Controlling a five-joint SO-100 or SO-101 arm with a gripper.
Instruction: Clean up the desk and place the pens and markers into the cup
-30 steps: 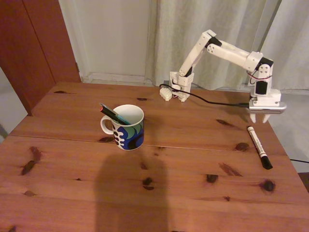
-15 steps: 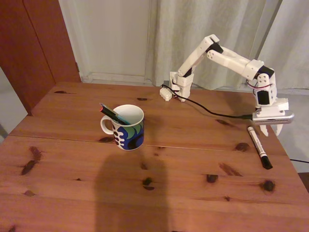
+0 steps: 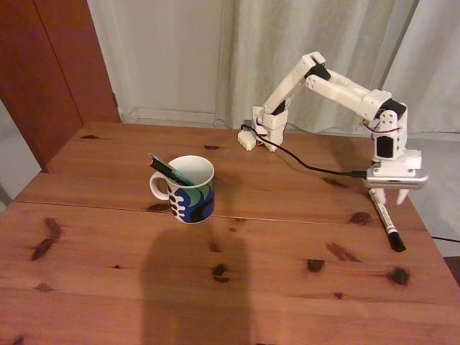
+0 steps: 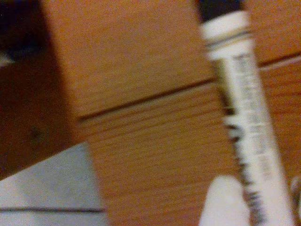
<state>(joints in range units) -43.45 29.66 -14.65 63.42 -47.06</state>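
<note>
While the end effector [image 3: 389,196] hangs low — fingers apart — the marker [image 3: 386,223] lies directly beneath it

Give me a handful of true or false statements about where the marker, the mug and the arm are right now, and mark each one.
1. The white marker lies flat on the desk. True.
2. The cup has nothing inside. False: two pens lean in it.
3. The gripper hangs over the marker's white end. True.
4. The marker's black cap points toward the arm's base. False: it points toward the desk's near edge.
5. The cup lies on its side. False: it stands upright.
</note>
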